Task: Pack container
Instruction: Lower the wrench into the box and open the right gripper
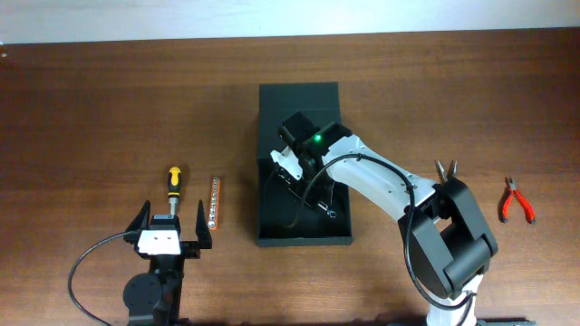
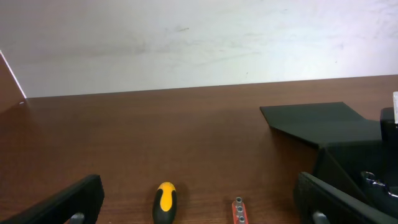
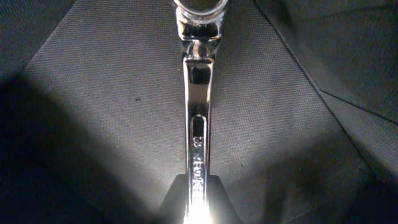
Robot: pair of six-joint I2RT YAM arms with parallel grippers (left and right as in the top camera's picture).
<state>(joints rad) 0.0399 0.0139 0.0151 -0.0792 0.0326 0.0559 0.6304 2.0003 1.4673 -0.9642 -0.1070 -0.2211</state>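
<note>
With my right gripper (image 1: 288, 168), fingers pinched a chrome wrench (image 3: 198, 124) low inside the container (image 1: 304, 238), ready for release; the left gripper (image 1: 172, 217) sat with fingers spread.

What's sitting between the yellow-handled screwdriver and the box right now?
Only a narrow orange strip of bits, lying between the screwdriver and the box, touching neither. The overhead view shows it best.

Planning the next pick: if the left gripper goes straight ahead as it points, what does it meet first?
Most likely nothing on the table: the open left gripper points almost level and would pass above the screwdriver; the orange bit holder sits to its right, probably missed.
</note>
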